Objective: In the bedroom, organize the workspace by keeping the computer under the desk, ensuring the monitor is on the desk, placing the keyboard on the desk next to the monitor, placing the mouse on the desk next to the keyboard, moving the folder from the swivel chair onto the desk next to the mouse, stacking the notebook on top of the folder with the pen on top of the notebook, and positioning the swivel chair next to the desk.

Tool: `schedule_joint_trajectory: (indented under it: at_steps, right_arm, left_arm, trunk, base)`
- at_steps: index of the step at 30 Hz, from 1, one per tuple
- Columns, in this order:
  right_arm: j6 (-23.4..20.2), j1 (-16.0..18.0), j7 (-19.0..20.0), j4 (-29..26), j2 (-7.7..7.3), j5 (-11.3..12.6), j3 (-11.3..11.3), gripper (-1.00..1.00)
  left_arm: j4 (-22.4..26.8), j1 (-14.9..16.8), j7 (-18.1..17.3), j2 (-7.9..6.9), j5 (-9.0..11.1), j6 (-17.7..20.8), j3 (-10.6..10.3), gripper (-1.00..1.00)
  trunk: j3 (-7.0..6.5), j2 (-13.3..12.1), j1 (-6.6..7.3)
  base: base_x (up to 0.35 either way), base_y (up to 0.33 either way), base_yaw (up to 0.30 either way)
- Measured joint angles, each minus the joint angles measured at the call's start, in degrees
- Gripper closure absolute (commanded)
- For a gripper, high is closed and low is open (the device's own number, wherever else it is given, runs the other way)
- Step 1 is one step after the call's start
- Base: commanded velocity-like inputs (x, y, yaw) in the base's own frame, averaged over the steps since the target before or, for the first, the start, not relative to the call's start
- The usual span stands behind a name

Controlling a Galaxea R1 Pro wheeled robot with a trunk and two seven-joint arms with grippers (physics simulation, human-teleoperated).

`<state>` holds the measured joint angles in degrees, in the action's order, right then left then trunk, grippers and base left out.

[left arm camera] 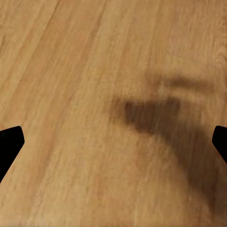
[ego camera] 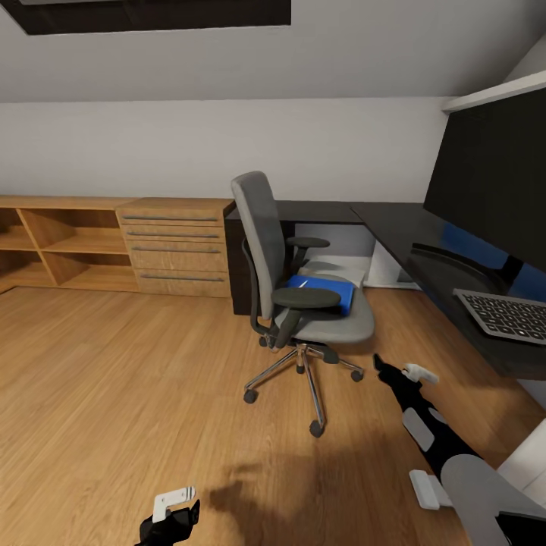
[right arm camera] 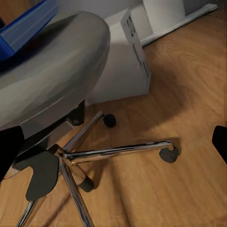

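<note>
A grey swivel chair [ego camera: 262,227] stands mid-room, away from the black desk [ego camera: 379,220], with a blue folder [ego camera: 326,294] lying on its seat. A small white item rests on the folder; I cannot tell what it is. On the desk at the right are the dark monitor [ego camera: 493,174] and a keyboard [ego camera: 504,312] in front of it. A white computer case [right arm camera: 125,61] stands on the floor under the desk. My right gripper [ego camera: 387,369] hangs open low beside the chair's base [right arm camera: 109,153]. My left gripper [ego camera: 173,516] is open over bare floor.
A wooden drawer unit [ego camera: 178,246] and open shelves [ego camera: 61,243] line the back wall at the left. Wooden floor [ego camera: 114,379] stretches wide to the left of the chair. The chair's star base and castors [ego camera: 317,428] spread toward my right arm.
</note>
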<state>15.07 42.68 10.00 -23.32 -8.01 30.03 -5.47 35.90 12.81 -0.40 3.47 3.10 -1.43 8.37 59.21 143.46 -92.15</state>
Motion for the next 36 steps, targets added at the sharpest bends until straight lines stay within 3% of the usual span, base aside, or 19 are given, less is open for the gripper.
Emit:
schedule_joint_trajectory:
  at_steps: [12, 20, 36]
  right_arm:
    - [0.45, -0.01, 0.43, -0.06, 0.08, 0.36, -10.66, -1.0]
    - [0.48, -0.01, 0.75, -0.06, 0.1, 0.39, -12.08, -1.0]
    - [0.48, -0.01, 0.64, -0.06, 0.16, 0.39, -12.52, -1.0]
  left_arm:
    - [-0.02, 0.0, -0.02, 0.0, -0.01, -0.01, 0.02, -1.0]
    - [-0.02, 0.0, -0.04, 0.0, -0.06, -0.01, 0.02, -1.0]
    - [-0.02, 0.0, -0.03, 0.0, -0.07, -0.01, 0.02, -1.0]
  trunk:
    - [0.0, 0.0, 0.02]
    - [0.0, 0.0, 0.0]
    - [0.0, 0.0, 0.0]
  base:
    - [0.136, 0.0, 0.0]
    - [0.063, 0.0, 0.0]
    - [0.072, 0.0, 0.0]
